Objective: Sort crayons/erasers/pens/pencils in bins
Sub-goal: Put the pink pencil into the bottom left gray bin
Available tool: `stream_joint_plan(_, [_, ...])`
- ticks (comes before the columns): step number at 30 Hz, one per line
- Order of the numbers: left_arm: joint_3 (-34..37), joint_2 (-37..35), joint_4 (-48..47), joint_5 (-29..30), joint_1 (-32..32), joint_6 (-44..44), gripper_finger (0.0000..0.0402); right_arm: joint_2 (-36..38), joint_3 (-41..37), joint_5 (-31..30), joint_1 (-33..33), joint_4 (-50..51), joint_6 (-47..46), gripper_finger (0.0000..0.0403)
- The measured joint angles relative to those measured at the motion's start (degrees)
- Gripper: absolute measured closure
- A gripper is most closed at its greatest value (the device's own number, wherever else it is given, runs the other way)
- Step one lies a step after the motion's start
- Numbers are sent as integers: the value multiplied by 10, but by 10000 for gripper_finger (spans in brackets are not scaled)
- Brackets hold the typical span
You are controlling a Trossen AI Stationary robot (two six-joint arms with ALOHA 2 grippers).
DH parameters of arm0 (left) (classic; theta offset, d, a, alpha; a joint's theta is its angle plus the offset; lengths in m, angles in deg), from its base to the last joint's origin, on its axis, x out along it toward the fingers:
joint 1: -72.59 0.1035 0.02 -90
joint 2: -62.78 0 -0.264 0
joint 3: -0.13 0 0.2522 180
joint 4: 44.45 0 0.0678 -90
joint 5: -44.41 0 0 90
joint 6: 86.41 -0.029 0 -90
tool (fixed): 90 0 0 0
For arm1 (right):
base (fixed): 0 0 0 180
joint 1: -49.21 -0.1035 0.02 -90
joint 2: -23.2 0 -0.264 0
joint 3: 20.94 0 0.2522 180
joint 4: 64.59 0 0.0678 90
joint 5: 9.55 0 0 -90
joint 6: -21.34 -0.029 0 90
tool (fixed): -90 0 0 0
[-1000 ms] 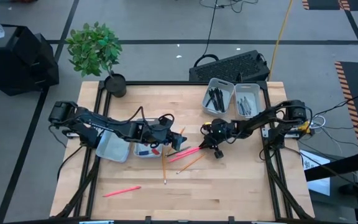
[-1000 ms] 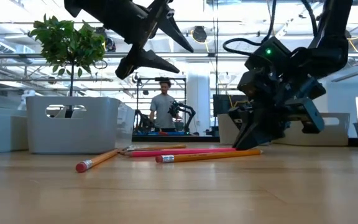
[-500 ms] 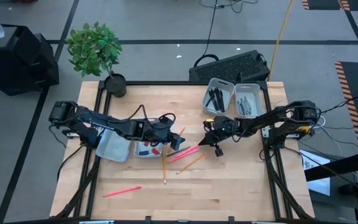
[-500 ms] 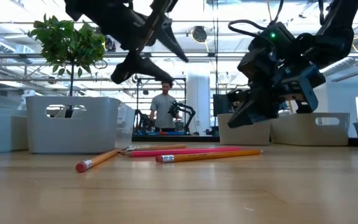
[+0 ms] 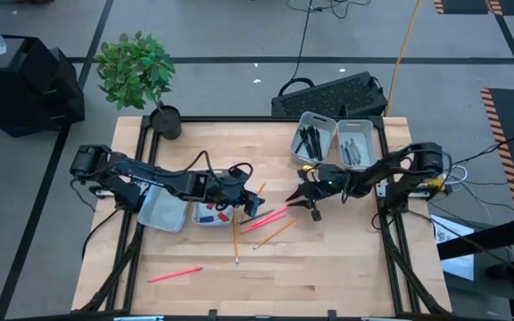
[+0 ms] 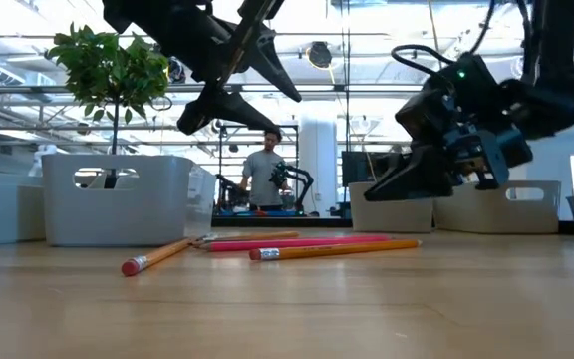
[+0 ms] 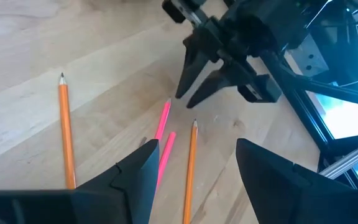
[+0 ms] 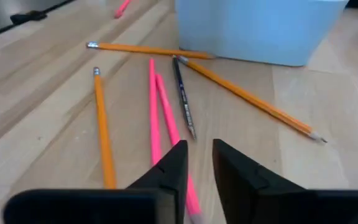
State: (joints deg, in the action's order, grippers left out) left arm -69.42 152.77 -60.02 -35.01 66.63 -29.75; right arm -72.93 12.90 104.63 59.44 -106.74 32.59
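High view: thin wooden pencils point(image 5: 259, 227) fan across the grained table point(image 5: 346, 267); left gripper point(image 5: 255, 203) is half open, right gripper point(image 5: 306, 203) nearly closed, empty, beside smooth bins point(image 5: 333, 141).

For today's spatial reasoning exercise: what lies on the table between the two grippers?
In the high view, the pink pencils and an orange pencil lie on the wood between the left gripper and the right gripper. Both grippers hang above them, as the low view shows.

The tabletop point(image 5: 328, 259) is pale wood with visible grain and a soft sheen. Bins point(image 5: 342, 143) look like smooth matt plastic. Pencils point(image 8: 102, 130) have glossy paint.
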Motion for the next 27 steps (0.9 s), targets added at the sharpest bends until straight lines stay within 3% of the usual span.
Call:
stream_joint_plan(12, [0, 0, -1, 17, -1, 7, 186, -127, 49, 63, 5, -43, 4, 309])
stream_joint_plan(17, [0, 0, -1, 16, -10, 8, 186, -179, 60, 105, 13, -54, 10, 324])
stream_joint_plan(27, [0, 0, -2, 16, -20, 1, 186, -214, 60, 99, 14, -58, 30, 377])
